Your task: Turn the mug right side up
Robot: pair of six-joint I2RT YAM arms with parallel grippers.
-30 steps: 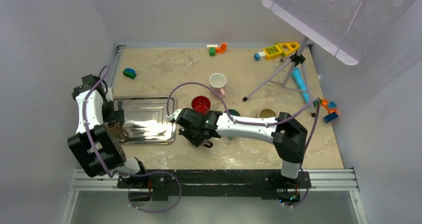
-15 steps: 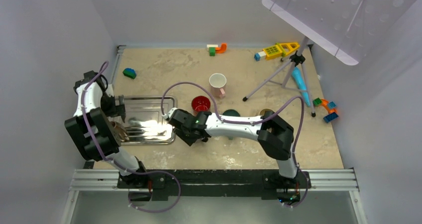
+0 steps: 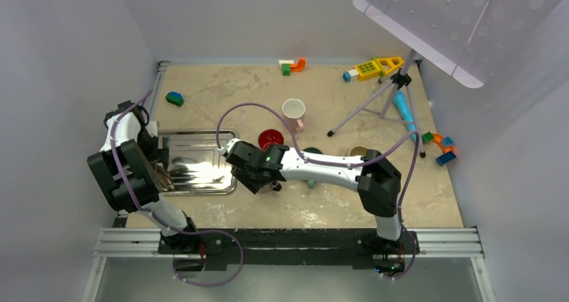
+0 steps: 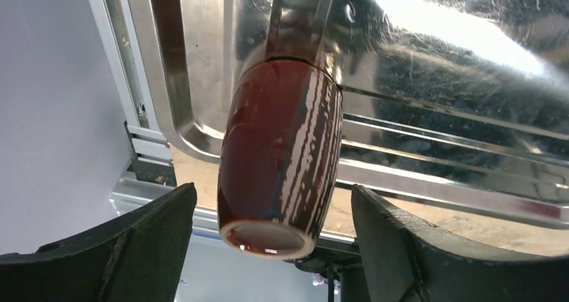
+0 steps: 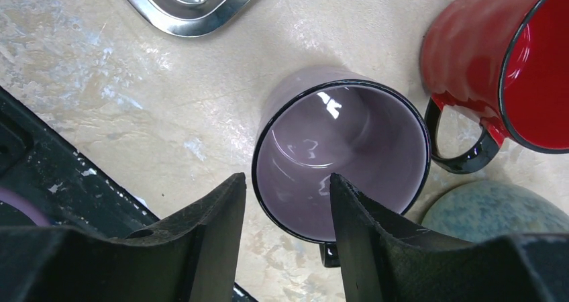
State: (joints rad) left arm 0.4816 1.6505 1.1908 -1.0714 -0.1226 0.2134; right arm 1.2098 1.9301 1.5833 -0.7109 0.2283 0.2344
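A brown mug (image 4: 282,158) with white streaks stands upside down on the near left corner of the steel tray (image 4: 470,114), its foot ring facing up. My left gripper (image 4: 273,194) is open, with a finger on each side of the mug and a gap to both. In the top view this gripper (image 3: 160,174) sits at the tray (image 3: 201,141) corner. A purple mug (image 5: 342,158) stands mouth up on the table. My right gripper (image 5: 287,178) is open over its near rim, one finger outside the wall and one above the mouth. In the top view the right gripper (image 3: 258,180) hides this mug.
A red mug (image 5: 496,54) stands upright right behind the purple one, also seen as the red mug (image 3: 270,139). A teal round thing (image 5: 496,211) lies beside it. A white cup (image 3: 293,109), a tripod (image 3: 376,101) and toy bricks (image 3: 368,68) are farther back.
My right gripper has opened off the purple mug and shifted a little forward. My left arm has come down at the tray corner, its jaws narrowing slightly round the brown mug.
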